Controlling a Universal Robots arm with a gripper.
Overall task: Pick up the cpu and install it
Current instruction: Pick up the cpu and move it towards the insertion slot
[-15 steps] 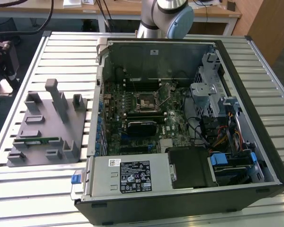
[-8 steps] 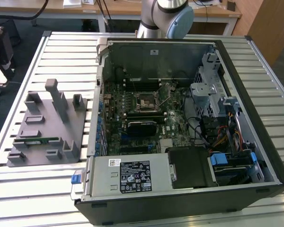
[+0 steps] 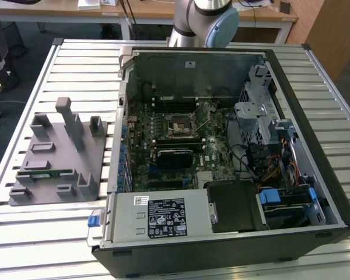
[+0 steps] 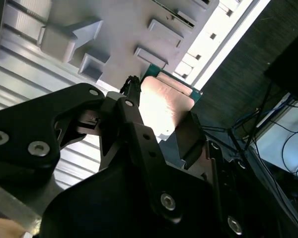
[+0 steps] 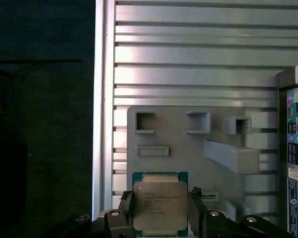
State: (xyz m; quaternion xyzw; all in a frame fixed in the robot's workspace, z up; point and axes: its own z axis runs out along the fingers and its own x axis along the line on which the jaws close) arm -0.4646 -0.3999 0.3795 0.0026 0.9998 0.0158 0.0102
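Our hand (image 5: 161,219) is clamped on the cpu (image 5: 160,201) by two opposite edges, with the grey tray (image 5: 188,161) on the slatted bench (image 5: 188,54) beyond it. With so thin a grip the chip could tilt or slip. If it reached the socket (image 3: 181,125) skewed, we'd risk bent contacts.

Black screw-studded fingers (image 4: 139,141); silver arm (image 3: 184,26), pale-blue cap (image 3: 224,26)
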